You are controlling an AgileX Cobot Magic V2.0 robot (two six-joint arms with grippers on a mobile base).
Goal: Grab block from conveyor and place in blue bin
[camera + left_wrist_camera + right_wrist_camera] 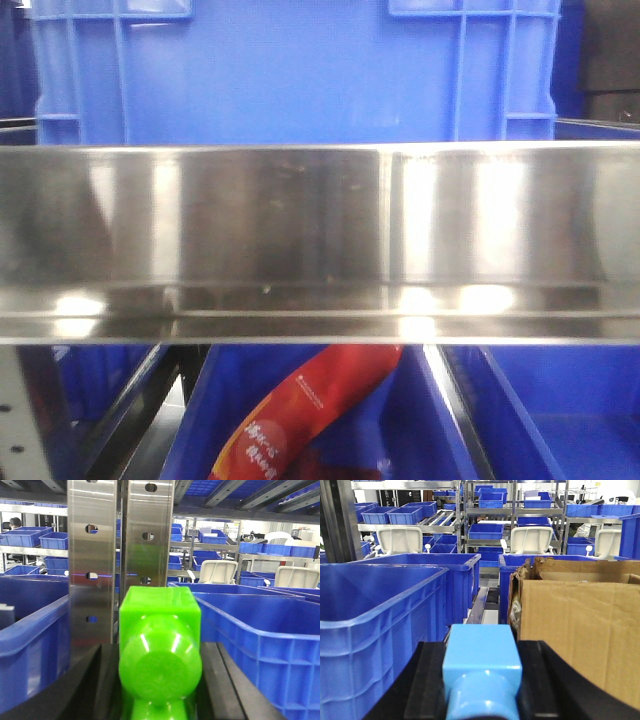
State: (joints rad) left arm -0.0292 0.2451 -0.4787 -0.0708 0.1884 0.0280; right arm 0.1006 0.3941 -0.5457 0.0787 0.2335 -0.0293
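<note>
In the left wrist view a bright green block with a rounded knob sits clamped between the black fingers of my left gripper, which is shut on it. A large blue bin lies just to its right and another blue bin to its left. In the right wrist view my right gripper is shut on a light blue block, with a deep blue bin close on the left. The conveyor is out of view.
Steel upright posts stand right behind the green block. A cardboard box sits close on the right of the right gripper. The front view shows a steel rail, a blue crate behind it and a red package in a bin below.
</note>
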